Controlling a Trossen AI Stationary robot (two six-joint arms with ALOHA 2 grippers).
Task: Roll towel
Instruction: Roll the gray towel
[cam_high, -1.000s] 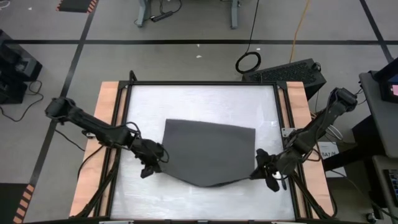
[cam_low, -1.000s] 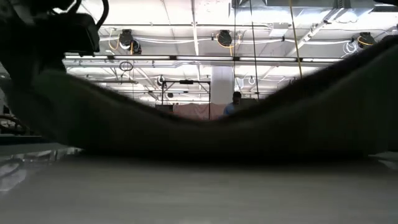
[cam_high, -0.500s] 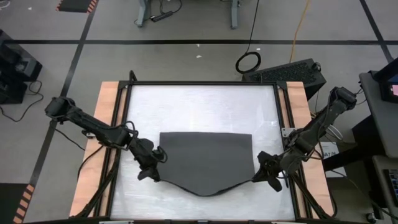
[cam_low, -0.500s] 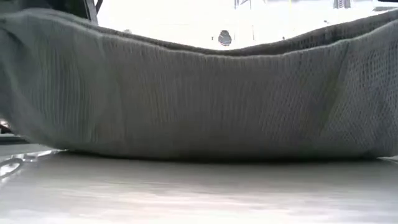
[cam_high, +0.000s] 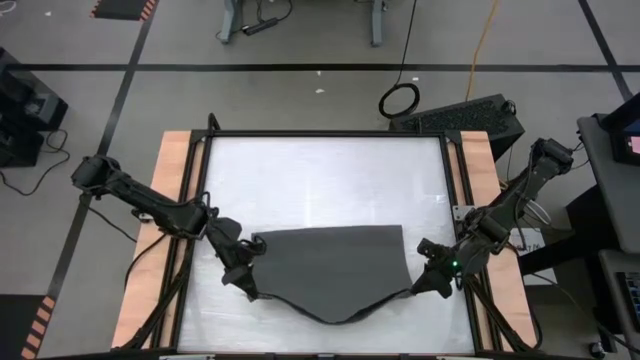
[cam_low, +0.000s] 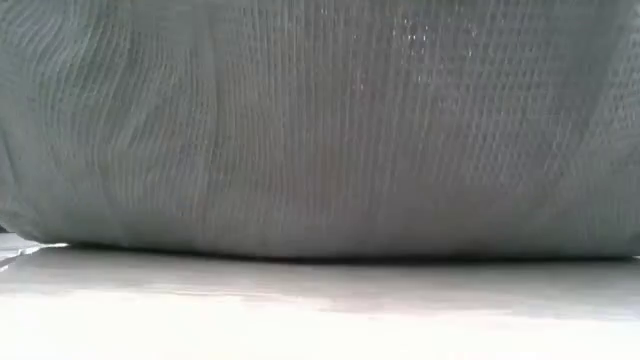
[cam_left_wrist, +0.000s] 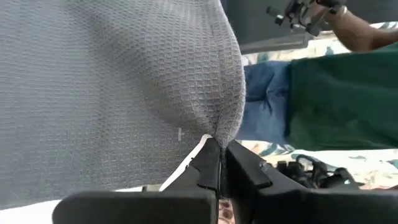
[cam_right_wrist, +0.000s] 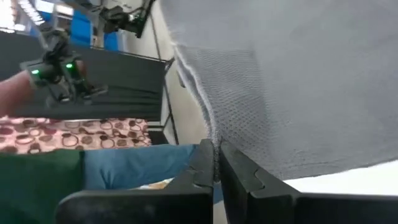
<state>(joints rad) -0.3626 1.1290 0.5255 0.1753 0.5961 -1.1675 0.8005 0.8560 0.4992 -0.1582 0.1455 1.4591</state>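
Both grippers have pulled the towel (cam_high: 330, 268) toward the table's near edge since a second ago. The left gripper (cam_high: 246, 283) is clenched on the towel's left corner, the right gripper (cam_high: 421, 283) on its right corner. The dark grey cloth sags between them over the white table (cam_high: 320, 180).

towel (cam_high: 330, 270) drawn nearer the front edge, now filling low view
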